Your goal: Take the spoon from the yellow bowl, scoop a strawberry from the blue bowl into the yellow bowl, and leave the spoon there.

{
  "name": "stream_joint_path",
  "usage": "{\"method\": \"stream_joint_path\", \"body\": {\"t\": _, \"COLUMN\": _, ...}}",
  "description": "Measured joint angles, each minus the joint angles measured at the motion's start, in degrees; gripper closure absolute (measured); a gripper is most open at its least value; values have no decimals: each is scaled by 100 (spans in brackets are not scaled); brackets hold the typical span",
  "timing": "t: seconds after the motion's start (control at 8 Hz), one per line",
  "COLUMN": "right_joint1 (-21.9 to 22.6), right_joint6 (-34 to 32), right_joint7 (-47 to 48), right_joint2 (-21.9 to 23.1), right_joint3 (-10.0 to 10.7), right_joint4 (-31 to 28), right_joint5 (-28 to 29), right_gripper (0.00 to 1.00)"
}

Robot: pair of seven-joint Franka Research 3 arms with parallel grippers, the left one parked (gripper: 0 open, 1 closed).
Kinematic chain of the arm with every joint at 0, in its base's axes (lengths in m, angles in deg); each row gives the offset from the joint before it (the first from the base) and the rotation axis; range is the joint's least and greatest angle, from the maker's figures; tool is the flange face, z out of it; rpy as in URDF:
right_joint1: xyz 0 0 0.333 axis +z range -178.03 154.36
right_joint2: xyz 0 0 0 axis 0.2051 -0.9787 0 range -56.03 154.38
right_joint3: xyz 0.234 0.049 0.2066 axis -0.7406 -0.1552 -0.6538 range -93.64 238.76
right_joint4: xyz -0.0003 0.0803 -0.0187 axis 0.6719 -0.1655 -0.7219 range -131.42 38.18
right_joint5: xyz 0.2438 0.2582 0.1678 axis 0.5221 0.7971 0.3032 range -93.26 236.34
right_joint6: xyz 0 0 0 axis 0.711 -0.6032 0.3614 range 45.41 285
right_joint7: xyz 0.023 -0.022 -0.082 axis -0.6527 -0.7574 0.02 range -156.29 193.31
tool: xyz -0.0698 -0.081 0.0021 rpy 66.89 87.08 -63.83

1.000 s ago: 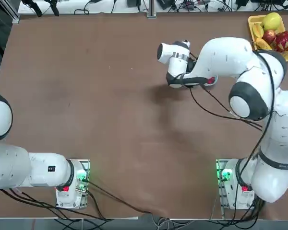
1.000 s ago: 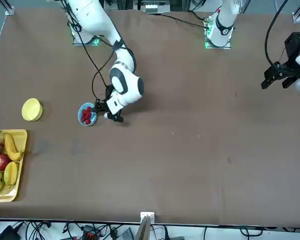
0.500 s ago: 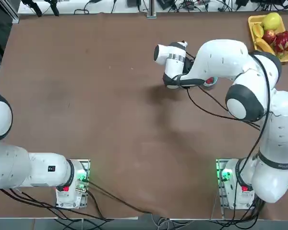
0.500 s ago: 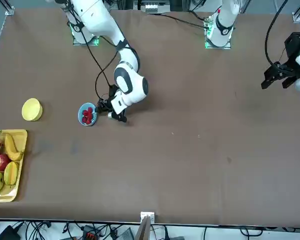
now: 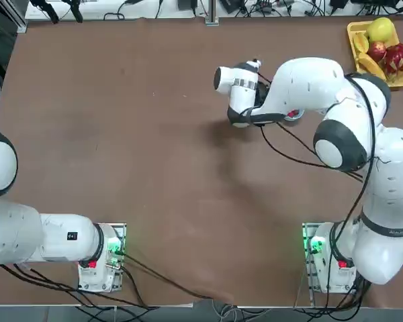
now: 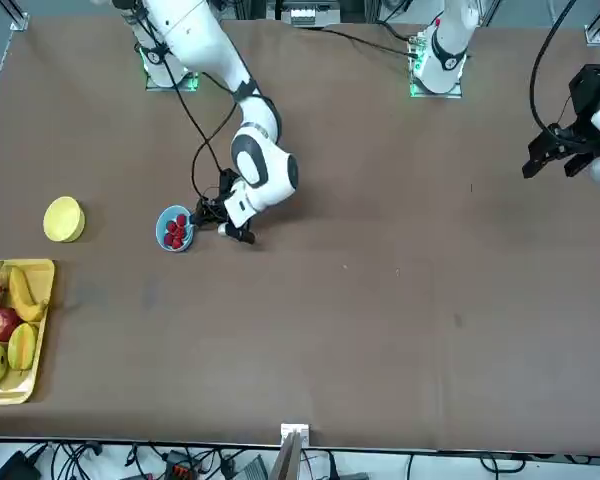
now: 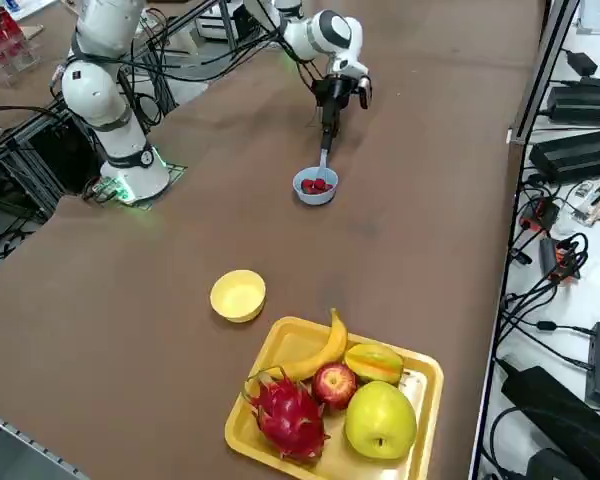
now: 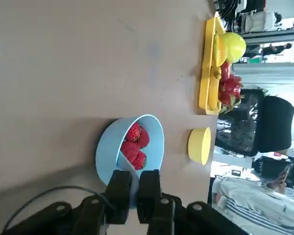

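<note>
Tool point(image 8: 139, 188) clamped on the spoon point(image 8: 132, 181), its far end inside the blue bowl point(image 8: 103, 154) beside strawberries point(image 8: 135, 144).

Right gripper: the right gripper point(image 7: 326, 148) points down at 12 o'clock from the blue bowl point(image 7: 317, 199), shut on the spoon point(image 7: 324, 160).
Spoon: slopes from the fingers into the blue bowl.
Strawberries: red ones point(image 7: 316, 186) lie inside that bowl.
Yellow bowl: the yellow bowl point(image 7: 238, 296) sits upright at 7 o'clock from the blue bowl, apart from it.
Tray: the tray point(image 7: 426, 400) is between 4 and 5 o'clock from the yellow bowl.
Fruit: apple point(image 7: 334, 385) near the tray's middle; banana point(image 7: 315, 362) at 11 o'clock, green fruit point(image 7: 380, 422) at 4, dragon fruit point(image 7: 290, 418) at 8.
</note>
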Motion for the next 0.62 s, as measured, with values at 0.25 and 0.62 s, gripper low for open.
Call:
{"method": "stream_joint_path", "body": {"t": 0.25, "right_joint1": 14, "right_joint6": -59, "right_joint7": 0, "right_joint2": -67, "right_joint3": 1, "right_joint4": 4, "right_joint5": -103, "right_gripper": 89}}
{"method": "stream_joint_path", "body": {"t": 0.62, "right_joint1": 85, "right_joint6": -242, "right_joint7": 0, "right_joint2": -214, "right_joint3": -3, "right_joint4": 24, "right_joint5": -312, "right_gripper": 89}}
